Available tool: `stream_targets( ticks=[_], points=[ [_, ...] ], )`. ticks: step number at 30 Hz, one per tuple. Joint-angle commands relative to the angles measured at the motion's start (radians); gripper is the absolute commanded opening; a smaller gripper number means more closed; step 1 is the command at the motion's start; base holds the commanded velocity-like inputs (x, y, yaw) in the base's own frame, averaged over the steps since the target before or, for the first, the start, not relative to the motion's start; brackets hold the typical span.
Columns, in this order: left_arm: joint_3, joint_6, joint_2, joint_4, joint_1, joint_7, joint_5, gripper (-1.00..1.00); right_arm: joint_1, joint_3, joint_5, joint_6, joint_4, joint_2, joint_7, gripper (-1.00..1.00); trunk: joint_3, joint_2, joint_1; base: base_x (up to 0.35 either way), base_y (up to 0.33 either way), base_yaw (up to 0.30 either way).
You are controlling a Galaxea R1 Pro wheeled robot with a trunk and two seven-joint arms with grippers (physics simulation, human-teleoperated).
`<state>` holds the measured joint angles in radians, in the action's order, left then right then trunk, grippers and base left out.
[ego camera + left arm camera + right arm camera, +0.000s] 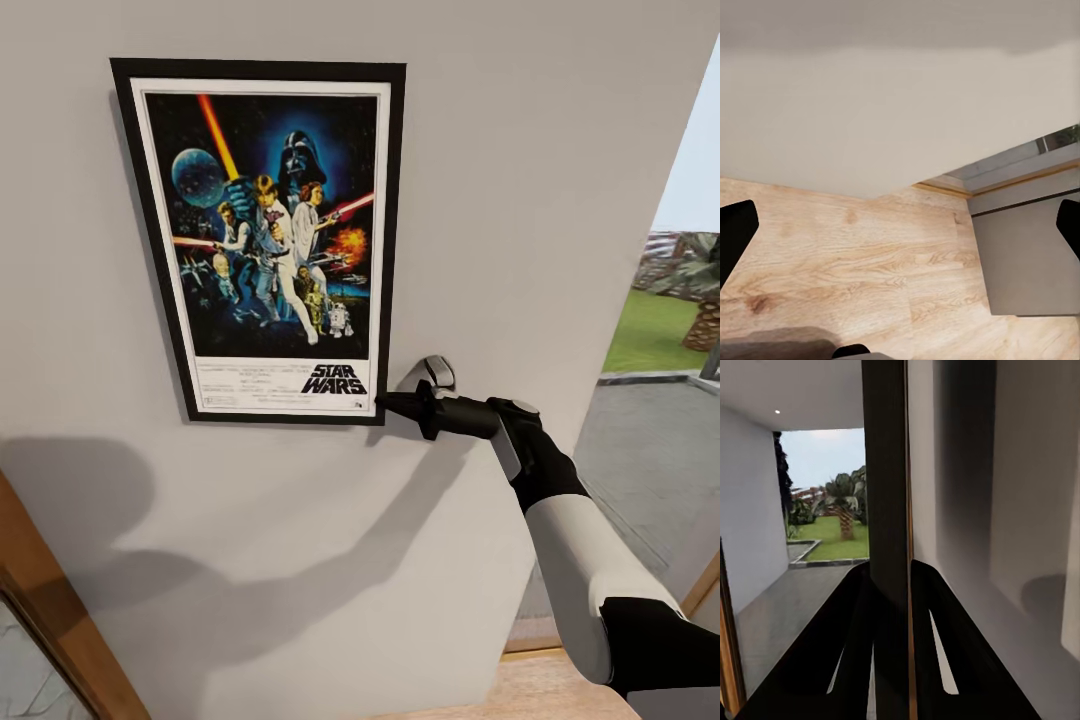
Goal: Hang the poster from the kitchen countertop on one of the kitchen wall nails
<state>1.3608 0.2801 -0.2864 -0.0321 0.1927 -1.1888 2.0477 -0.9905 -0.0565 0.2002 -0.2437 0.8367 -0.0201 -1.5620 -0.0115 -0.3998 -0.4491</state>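
A: Starting at the left of the head view, what is there?

B: A wooden door frame (pixel 55 610) runs up the lower left corner, and the pale grey wall (pixel 300 560) fills most of the rest. The arm's shadow falls across the wall below the picture.

A: And the poster?

B: The poster (pixel 262 240) lies flat against that wall, high and left of centre. It is upright, long axis running up and down, title at the bottom and artwork above. It leans slightly, with the top edge a little further left than the bottom edge.

A: Who has hold of it?

B: The right gripper (pixel 385 404) reaches in from the right and meets the frame at its bottom right corner. In the right wrist view the two dark fingers (pixel 847 645) sit close on either side of the poster's thin edge (pixel 889 495), pinching it, with the wall (pixel 1020 510) beyond.

A: What about the other arm?

B: In the left wrist view the left gripper's fingers (pixel 735 236) stand wide apart with nothing between them, over wood flooring (pixel 862 270) and a grey cabinet (pixel 1027 259).

A: And furthest right?

B: A glazed opening onto a lawn (pixel 650 330) and a palm trunk (pixel 705 325).
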Motion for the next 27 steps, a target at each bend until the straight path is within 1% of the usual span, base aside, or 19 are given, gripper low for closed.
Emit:
stream_targets(
  ticks=[1, 16, 17, 19, 27],
  points=[
    [0.009, 0.005, -0.001, -0.002, 0.001, 0.0, 0.008, 1.0, 0.0, -0.001, -0.005, -0.062, -0.002, -0.001, 0.017, -1.0, -0.001, 0.0, -0.001, 0.0, 0.0, 0.0],
    [0.009, 0.005, -0.001, -0.002, 0.001, 0.0, 0.008, 1.0, 0.0, -0.002, -0.005, -0.062, -0.002, -0.001, 0.016, -1.0, -0.001, 0.0, -0.001, 0.0, 0.0, 0.0],
    [0.006, 0.007, 0.004, 0.0, 0.001, 0.0, 0.008, 1.0, 0.0, -0.002, -0.002, -0.018, -0.006, -0.001, 0.001, -1.0, -0.001, 0.0, -0.001, 0.0, 0.0, 0.0],
    [0.006, 0.007, 0.004, 0.0, 0.001, 0.0, 0.008, 1.0, 0.0, -0.002, -0.002, 0.02, -0.007, -0.001, 0.005, -1.0, -0.001, 0.0, -0.001, 0.0, 0.0, 0.0],
    [0.006, 0.007, 0.004, 0.0, 0.001, 0.0, 0.008, 1.0, 0.0, -0.002, -0.002, 0.052, -0.007, -0.001, 0.011, -1.0, -0.001, 0.0, -0.001, 0.0, 0.0, 0.0]
  ],
)
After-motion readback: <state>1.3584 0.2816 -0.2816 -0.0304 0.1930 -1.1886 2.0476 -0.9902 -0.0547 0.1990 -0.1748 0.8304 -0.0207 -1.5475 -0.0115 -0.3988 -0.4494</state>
